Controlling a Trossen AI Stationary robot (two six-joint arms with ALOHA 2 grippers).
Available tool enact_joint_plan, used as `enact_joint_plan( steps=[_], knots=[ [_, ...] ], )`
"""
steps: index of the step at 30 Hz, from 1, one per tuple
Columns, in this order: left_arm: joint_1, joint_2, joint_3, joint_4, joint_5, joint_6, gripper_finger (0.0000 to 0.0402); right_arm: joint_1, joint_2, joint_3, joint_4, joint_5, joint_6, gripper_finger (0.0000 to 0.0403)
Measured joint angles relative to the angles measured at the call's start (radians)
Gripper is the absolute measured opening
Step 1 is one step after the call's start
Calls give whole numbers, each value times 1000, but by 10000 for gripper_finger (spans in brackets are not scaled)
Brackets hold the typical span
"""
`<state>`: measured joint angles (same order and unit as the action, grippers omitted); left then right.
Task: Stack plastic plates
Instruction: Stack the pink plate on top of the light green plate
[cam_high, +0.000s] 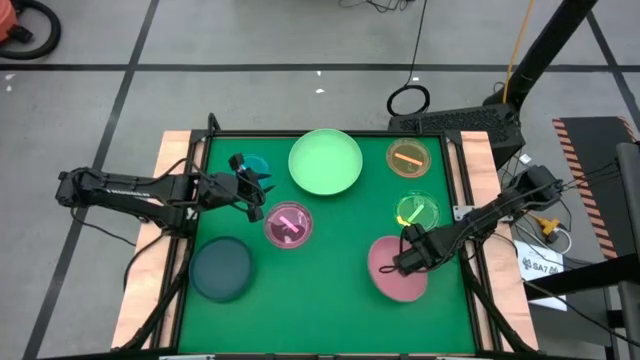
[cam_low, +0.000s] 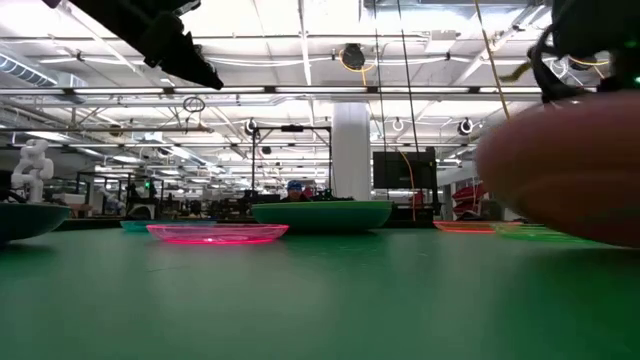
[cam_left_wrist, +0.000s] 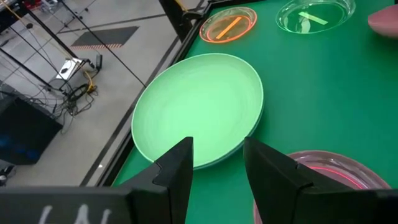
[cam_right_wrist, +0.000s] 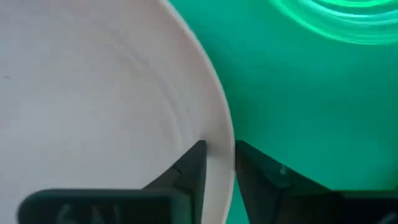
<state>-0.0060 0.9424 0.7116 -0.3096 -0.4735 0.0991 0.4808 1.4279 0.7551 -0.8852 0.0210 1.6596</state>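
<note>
The right end effector (cam_high: 408, 256) sits at the lower right of the high view with its two fingers closed to a narrow gap over the rim of the large round pink plastic plate (cam_high: 398, 272); the right wrist view shows one finger inside the rim and one outside, so the hold is a thin pinch on the edge. In the low view the pink plate fills the right of the frame and looks tipped, though whether it is clear of the green counter (cam_high: 320, 300) I cannot tell. An edge pinch like this could let the plate swing or slip out as it is carried, and the small translucent green plate (cam_high: 417, 211) just above it in the high view could be knocked. The left end effector (cam_high: 252, 189) hovers at the centre left with fingers parted and holding nothing, between the small translucent blue plate (cam_high: 250, 165) and the small translucent magenta plate (cam_high: 288, 225), with the large light green plastic plate (cam_high: 325, 161) ahead of it. A descent from here could clip the magenta rim. The large dark teal plate (cam_high: 221, 268) lies at the lower left and the small translucent orange plate (cam_high: 409, 157) at the upper right. Nothing is stacked yet, and small plates laid under large ones would make a wobbly pile.
</note>
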Motion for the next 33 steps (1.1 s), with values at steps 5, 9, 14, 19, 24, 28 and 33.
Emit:
enact_joint_plan(
  steps=[5, 9, 14, 19, 24, 28, 33],
  knots=[
    [0, 0, 0, -1, 0, -1, 149, 0, -33, 21, -3, 52, -7, 23],
    [0, 0, 0, -2, 0, -4, 149, 0, -70, 24, -1, 102, -6, 7],
    [0, 0, 0, -3, 0, -4, 149, -1, -118, 23, -5, 205, -14, 4],
    [0, 0, 0, 1, 0, -4, 149, -2, -162, 23, -3, 246, -57, 3],
    [0, 0, 0, 31, 0, 0, 149, -9, -201, 23, 24, 324, -82, 2],
    [0, 0, -1, 35, 0, 0, 149, -48, -214, 23, 86, 372, -156, 1],
    [0, 0, -1, 37, 0, 19, 149, -142, -214, 23, 210, 422, -332, 1]
  ],
)
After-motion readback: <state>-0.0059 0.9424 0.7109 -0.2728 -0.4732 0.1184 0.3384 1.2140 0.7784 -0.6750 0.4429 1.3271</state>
